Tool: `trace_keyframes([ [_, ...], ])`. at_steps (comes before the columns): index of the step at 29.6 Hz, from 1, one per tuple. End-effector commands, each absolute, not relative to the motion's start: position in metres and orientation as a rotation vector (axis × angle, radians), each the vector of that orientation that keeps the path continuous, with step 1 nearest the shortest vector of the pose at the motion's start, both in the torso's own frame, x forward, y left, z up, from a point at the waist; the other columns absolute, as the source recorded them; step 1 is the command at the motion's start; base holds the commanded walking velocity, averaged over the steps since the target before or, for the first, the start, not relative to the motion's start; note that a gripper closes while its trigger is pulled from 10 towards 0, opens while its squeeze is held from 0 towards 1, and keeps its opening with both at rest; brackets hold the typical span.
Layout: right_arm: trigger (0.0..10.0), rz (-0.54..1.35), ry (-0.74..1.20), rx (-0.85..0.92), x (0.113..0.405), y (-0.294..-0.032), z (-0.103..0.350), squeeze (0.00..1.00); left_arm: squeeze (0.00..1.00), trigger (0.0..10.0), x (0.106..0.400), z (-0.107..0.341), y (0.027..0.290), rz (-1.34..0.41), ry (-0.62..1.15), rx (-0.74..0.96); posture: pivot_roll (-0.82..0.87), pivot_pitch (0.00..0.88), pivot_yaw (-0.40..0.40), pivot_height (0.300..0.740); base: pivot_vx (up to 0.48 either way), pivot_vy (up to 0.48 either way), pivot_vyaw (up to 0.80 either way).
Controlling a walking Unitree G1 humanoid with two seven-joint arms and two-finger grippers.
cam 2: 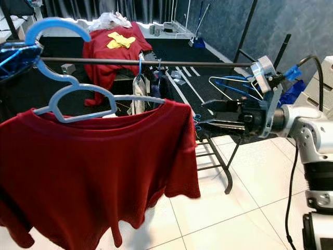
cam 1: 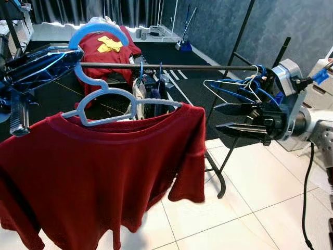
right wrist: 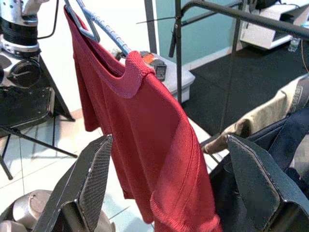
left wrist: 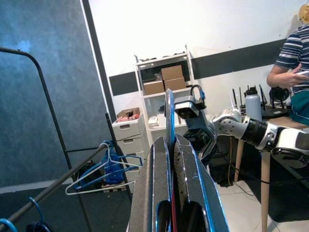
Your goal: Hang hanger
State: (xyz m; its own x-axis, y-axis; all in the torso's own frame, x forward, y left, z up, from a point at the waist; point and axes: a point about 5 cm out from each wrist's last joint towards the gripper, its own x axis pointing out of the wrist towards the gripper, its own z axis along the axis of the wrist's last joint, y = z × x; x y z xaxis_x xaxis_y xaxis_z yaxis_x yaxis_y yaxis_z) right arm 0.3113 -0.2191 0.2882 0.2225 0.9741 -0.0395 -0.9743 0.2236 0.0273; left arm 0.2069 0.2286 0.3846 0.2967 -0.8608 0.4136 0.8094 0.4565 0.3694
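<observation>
From my remote station I saw the left claw clamped on the hook of a light blue hanger, its fingers pressed together on the plastic in the left wrist view. The hanger carried a dark red T-shirt and was held up level with the clothes rail, the hook's top rising above the bar; I could not tell whether hook and bar touched. The shirt hung free in front of the rail, over the white tiled floor.

The right claw was stretched out beside the shirt's sleeve, near it but not touching, its two fingers spread wide and holding nothing; in the right wrist view the red fabric hung between and beyond the fingertips.

Empty wire hangers hung at the rail's far right end, darker garments at its middle. A person's arm in a striped sleeve stood behind a worktop.
</observation>
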Motion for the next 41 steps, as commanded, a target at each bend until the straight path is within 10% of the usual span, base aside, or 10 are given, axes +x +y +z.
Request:
trace_keyframes([
  [1, 10.0, 1.346, 0.012, -0.007, 0.311, -0.219, 0.294, 0.00, 0.00, 0.0, 0.201, 0.392, 0.227, -1.139, -0.637, 0.119, -0.04, 0.000, -0.102, 0.740, 0.000, 0.000, 0.00],
  [13, 10.0, 1.356, 0.090, -0.042, 0.310, -0.211, 0.277, 0.00, 0.00, 0.0, 0.199, 0.408, 0.226, -1.118, -0.719, 0.108, -0.05, 0.000, -0.105, 0.740, 0.000, 0.000, 0.00],
  [14, 3.5, 1.362, 0.098, -0.040, 0.310, -0.210, 0.276, 0.00, 0.00, 0.0, 0.198, 0.412, 0.227, -1.111, -0.744, 0.099, -0.05, 0.000, -0.106, 0.740, 0.000, 0.000, 0.00],
  [16, 3.5, 1.367, 0.099, -0.038, 0.310, -0.208, 0.275, 0.00, 0.00, 0.0, 0.197, 0.415, 0.227, -1.108, -0.758, 0.094, -0.05, 0.000, -0.106, 0.740, 0.000, 0.000, 0.00],
  [17, 0.0, 1.370, 0.097, -0.033, 0.310, -0.207, 0.275, 0.00, 0.00, 0.0, 0.197, 0.417, 0.227, -1.108, -0.766, 0.091, -0.05, 0.000, -0.106, 0.740, 0.000, 0.000, 0.00],
  [41, 0.0, 1.095, -0.231, 0.190, 0.337, -0.224, 0.324, 0.00, 0.00, 0.0, 0.214, 0.383, 0.271, -0.885, -0.593, 0.094, -0.05, 0.000, -0.104, 0.740, 0.000, 0.000, 0.00],
])
